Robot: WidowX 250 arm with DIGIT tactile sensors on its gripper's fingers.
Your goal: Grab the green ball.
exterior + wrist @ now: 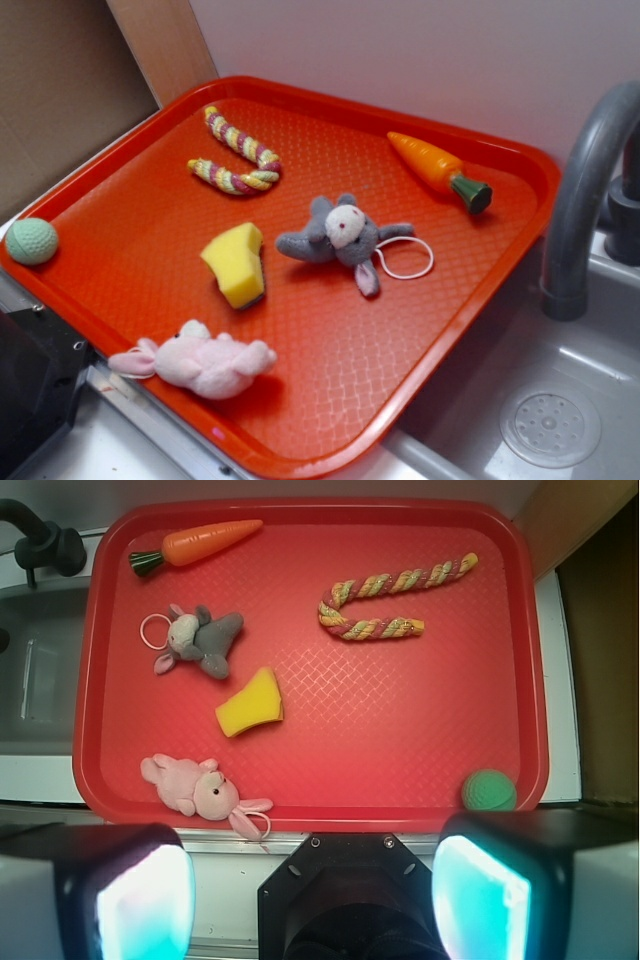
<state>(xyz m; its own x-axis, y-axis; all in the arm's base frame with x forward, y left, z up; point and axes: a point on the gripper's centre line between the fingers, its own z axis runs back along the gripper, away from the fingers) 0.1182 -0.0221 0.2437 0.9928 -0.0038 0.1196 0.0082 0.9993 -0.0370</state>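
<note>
Green ball (489,790) sits in the tray's (400,730) corner, just beyond the spread, empty pincer (312,890).

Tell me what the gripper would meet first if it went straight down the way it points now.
Probably the near rim of the red tray or the counter strip beside it. The open gripper looks centred between the pink bunny and the green ball, touching neither; depth is unclear.

The gripper (313,885) hangs high, pointing straight down; its fingers (140,900) are spread wide, holding nothing.
</note>
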